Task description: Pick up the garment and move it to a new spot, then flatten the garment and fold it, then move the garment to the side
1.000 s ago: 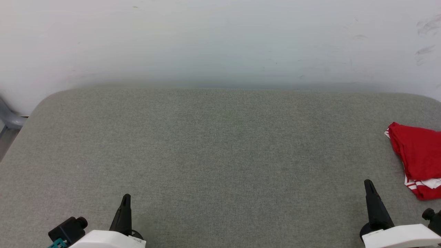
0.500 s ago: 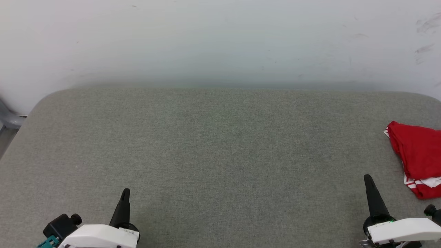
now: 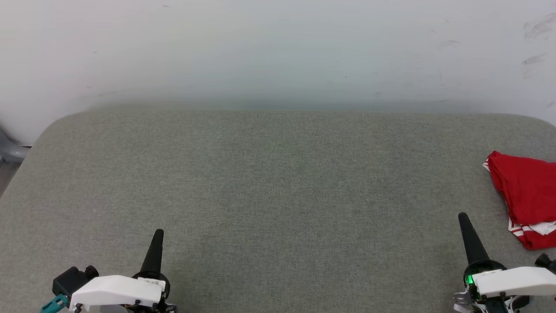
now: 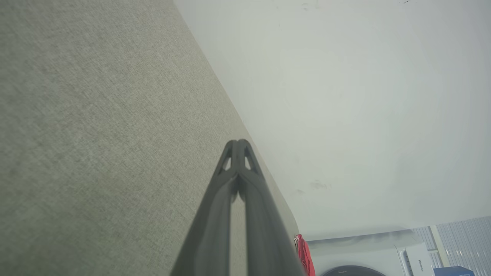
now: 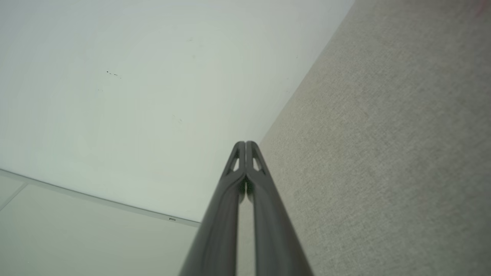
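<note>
The garment [image 3: 527, 191], red with white and striped trim, lies folded at the right edge of the grey fabric table [image 3: 278, 182], partly cut off by the head view's border. A thin red sliver of the garment [image 4: 305, 255] also shows past the fingers in the left wrist view. My left gripper [image 3: 159, 232] rests shut at the lower left with nothing in it; its fingers [image 4: 238, 143] meet at the tips. My right gripper [image 3: 462, 216] is shut and empty at the lower right, a short way left of the garment; its fingers [image 5: 245, 143] are pressed together.
A white wall [image 3: 278, 52] rises right behind the table's far edge. A grey chair part [image 3: 8, 150] shows at the far left. The left wrist view holds a white box [image 4: 418, 260] and a dark round object [image 4: 351, 271] beyond the table.
Both grippers have risen a little in the head view, with more of each wrist showing. The view has shifted slightly; the garment lies as before.
</note>
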{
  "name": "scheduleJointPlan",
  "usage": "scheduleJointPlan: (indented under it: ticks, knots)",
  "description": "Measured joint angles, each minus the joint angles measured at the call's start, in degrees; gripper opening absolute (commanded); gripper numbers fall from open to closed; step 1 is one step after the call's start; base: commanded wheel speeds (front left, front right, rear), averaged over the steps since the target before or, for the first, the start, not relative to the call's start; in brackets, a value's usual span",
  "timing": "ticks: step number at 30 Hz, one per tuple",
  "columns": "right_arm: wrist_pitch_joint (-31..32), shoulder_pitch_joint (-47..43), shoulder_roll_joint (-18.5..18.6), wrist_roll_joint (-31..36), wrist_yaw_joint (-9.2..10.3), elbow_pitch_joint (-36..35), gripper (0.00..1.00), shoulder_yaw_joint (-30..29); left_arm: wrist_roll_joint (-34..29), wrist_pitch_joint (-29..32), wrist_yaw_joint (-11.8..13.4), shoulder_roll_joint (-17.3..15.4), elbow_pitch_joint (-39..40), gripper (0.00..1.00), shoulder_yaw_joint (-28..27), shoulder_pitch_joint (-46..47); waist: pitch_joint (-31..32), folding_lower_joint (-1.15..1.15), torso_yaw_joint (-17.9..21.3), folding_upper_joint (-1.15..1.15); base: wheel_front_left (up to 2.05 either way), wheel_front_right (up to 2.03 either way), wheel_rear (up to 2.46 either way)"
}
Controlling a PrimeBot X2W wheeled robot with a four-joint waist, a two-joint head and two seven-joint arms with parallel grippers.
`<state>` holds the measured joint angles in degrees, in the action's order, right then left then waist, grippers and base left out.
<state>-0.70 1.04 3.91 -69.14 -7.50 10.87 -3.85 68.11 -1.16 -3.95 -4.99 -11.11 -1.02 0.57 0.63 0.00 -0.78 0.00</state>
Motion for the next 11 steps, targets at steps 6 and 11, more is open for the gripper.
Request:
scheduleJointPlan:
  ticks: [6, 11]
  knots:
    - [0.76, 0.47, 0.0, -3.3, 0.0, 0.44, 0.0, -0.22, 3.5, 0.79, -0.41, 0.11, -0.33, 0.0, -0.62, 0.9, -0.09, 0.0, 0.09, 0.0, 0.0, 0.0, 0.0]
    - [1.37, 1.18, -0.01, -5.88, 0.0, 0.74, 0.0, -0.35, 6.32, 1.54, -0.68, 0.19, -0.65, 0.0, -1.02, 1.21, -0.17, 0.0, 0.16, 0.0, 0.0, 0.0, 0.0]
